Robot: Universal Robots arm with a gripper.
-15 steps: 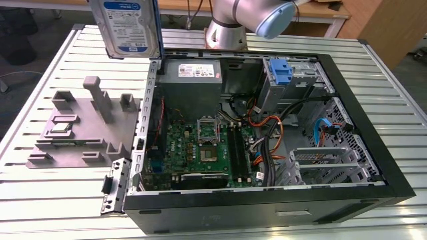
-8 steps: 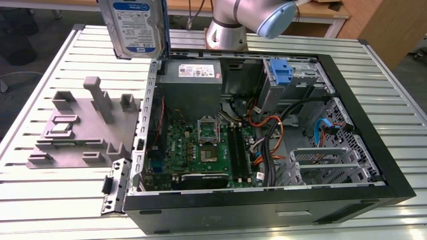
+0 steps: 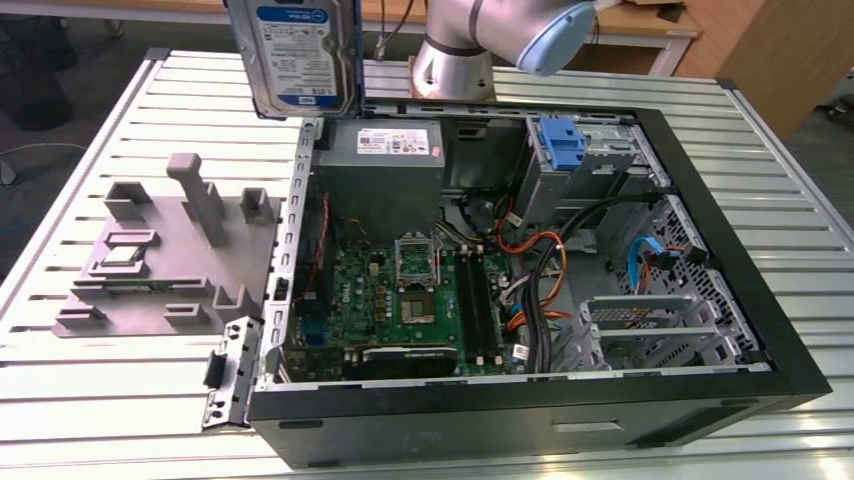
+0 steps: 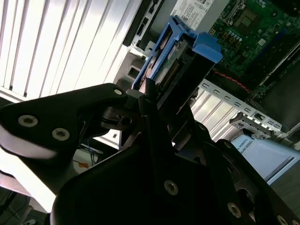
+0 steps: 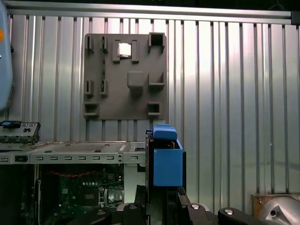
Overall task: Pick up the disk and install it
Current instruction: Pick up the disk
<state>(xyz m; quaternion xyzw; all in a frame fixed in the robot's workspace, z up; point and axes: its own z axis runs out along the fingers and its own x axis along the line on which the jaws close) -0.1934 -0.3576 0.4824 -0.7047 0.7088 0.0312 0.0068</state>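
Blue rails of the disk [image 4: 174,65] stuck out past my claw [image 4: 161,101], which was clamped on it in mid-air: picking up done. Below the claw lay the open case [image 3: 747,300]; the disk was outside it, so installing remained, I judged.

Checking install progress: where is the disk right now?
The disk hangs at the exterior view's top left, above the computer case's corner beside the power supply; the second wrist view shows the tool clamped on it.
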